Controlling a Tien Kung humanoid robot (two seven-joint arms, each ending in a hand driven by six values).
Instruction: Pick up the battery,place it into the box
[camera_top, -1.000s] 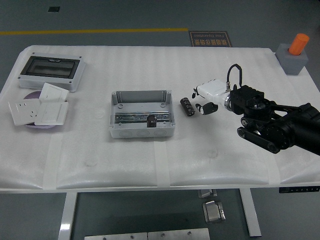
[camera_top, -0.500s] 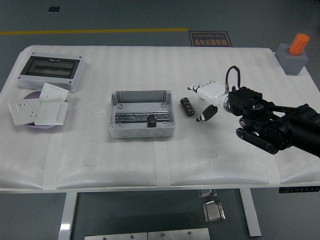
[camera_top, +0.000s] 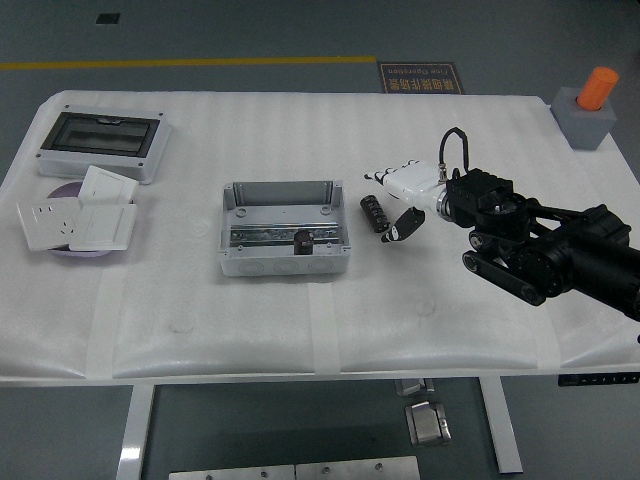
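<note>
The battery (camera_top: 374, 213) is a small black cylinder lying on the white table, just right of the box. The box (camera_top: 285, 229) is an open grey enclosure at the table's middle, with a metal rail and a small black part inside. My right hand (camera_top: 393, 203) comes in from the right on a black arm; its white palm and fingers (camera_top: 385, 176) are above the battery and the black-tipped thumb (camera_top: 402, 228) is to its right. The fingers are spread around the battery and do not grip it. My left hand is out of view.
A grey enclosure with a dark clear lid (camera_top: 100, 143) stands at the back left. White wall switches (camera_top: 82, 220) lie on a purple disc at the left. A grey block with an orange cylinder (camera_top: 590, 108) stands at the back right corner.
My right hand has moved left toward the battery and its fingers have opened out around it. The battery and the box have not moved.
</note>
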